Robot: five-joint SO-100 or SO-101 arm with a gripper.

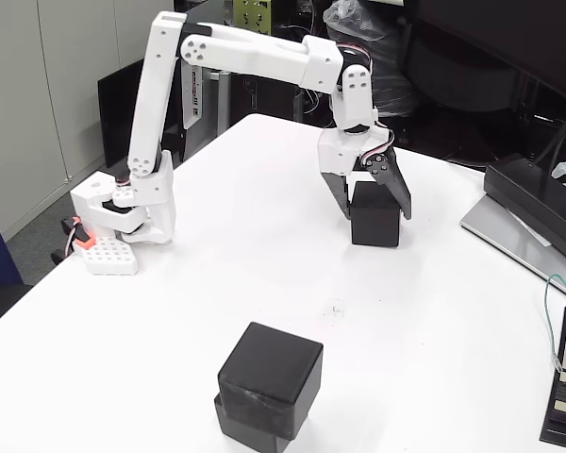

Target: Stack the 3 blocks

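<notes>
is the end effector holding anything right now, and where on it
The end effector straddles a matte black cube resting on the white table, fingers at its left and right faces; a firm hold cannot be told.

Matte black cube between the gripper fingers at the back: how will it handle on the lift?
The matte black cube looks rigid, with flat faces, so the gripper straddling it should probably clamp squarely. Its matte finish suggests little slip. It sits flat on the white table, so rolling seems unlikely. Weight cannot be told.

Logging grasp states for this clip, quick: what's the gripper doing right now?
Gripper: fingers straddle the far black block, which sits on the table; whether it is clamped cannot be told.
</notes>
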